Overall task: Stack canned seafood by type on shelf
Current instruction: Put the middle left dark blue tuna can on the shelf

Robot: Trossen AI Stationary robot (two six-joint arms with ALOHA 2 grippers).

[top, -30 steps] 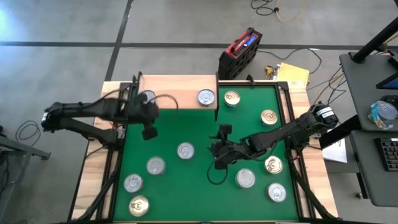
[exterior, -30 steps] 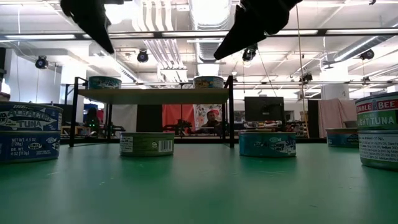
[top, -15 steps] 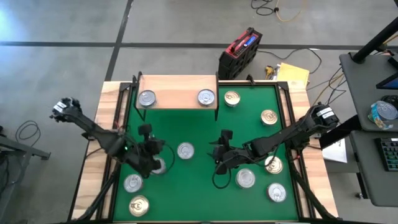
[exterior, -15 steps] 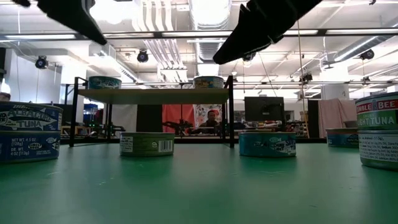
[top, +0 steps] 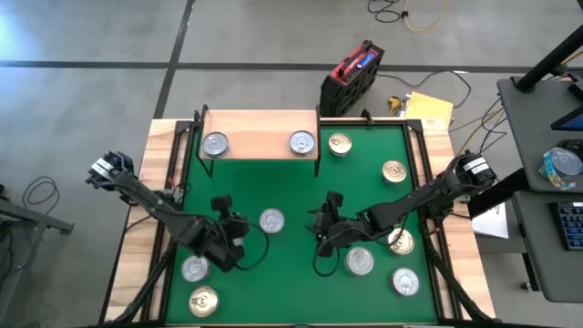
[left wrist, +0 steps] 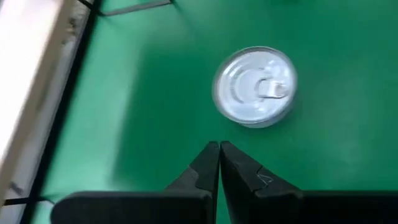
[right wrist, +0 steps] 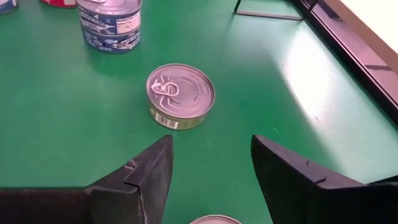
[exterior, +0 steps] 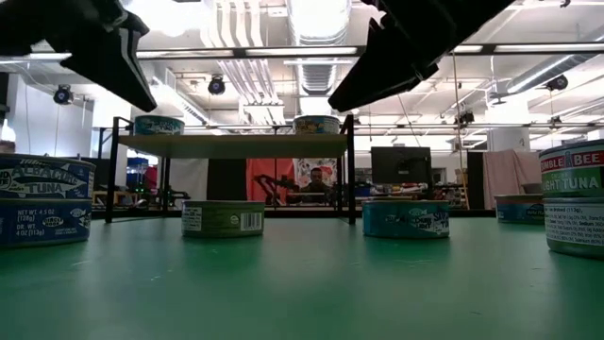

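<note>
Around your table you have a grey concrete floor [top: 273, 46] crossed by dark seam lines, with a red and black case [top: 352, 76] and yellow papers [top: 428, 109] lying just behind the wooden tabletop [top: 146, 246]. To your right stands a dark desk [top: 537, 155] with a keyboard [top: 569, 223] at its edge. Looking level across the table, you see white ceiling ducts [exterior: 316, 24], bright lamps, a dark monitor [exterior: 400, 165] and a seated person [exterior: 321, 179] in front of a red panel [exterior: 269, 172].

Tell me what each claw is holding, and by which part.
Nothing is held. The left claw is shut and empty above the mat, short of a tin. The right claw is open and empty, facing another tin.
</note>
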